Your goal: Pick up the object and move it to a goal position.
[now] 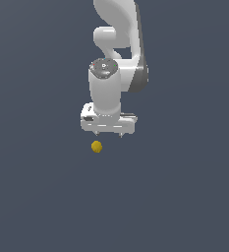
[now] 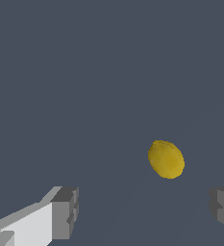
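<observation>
The object is a tiny yellow-orange lemon (image 1: 96,146) on the dark grey floor, plain and unmarked. It also shows in the wrist view (image 2: 166,159), apart from both fingers. My white gripper (image 1: 108,134) hangs a little above it and slightly toward the exterior view's right. The jaws stand wide apart and hold nothing. In the wrist view one fingertip (image 2: 65,213) and the other fingertip (image 2: 223,206) show, with an open gap between them, and the lemon lies beyond the gap, nearer the second one.
The white arm (image 1: 117,44) rises behind the gripper toward the top of the exterior view. A flat dark grey floor (image 1: 185,197) fills the rest of both views.
</observation>
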{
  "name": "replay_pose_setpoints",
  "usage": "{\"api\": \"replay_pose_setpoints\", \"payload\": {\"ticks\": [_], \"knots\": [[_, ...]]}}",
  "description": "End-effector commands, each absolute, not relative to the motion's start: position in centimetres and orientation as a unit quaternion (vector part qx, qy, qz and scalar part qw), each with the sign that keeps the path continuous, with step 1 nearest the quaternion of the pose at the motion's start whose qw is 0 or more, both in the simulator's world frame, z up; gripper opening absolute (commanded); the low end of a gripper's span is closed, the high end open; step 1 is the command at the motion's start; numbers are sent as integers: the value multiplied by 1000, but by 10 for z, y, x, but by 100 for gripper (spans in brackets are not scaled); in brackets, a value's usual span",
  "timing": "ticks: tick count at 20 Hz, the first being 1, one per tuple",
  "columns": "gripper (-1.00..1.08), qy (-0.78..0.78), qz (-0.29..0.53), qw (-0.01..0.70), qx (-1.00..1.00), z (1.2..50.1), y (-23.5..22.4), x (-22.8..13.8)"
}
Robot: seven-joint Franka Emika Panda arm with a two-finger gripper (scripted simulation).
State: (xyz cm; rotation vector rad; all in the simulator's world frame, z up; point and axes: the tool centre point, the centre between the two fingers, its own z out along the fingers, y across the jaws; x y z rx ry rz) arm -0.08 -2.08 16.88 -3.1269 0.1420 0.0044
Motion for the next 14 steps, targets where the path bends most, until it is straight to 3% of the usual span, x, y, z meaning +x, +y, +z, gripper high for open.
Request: {"api": "replay_pose_setpoints", "payload": {"ticks": [1, 14], "knots": [[100, 45, 1, 6, -999, 169, -21, -1], [100, 23, -9, -3, -1000, 184, -29, 3]]}}
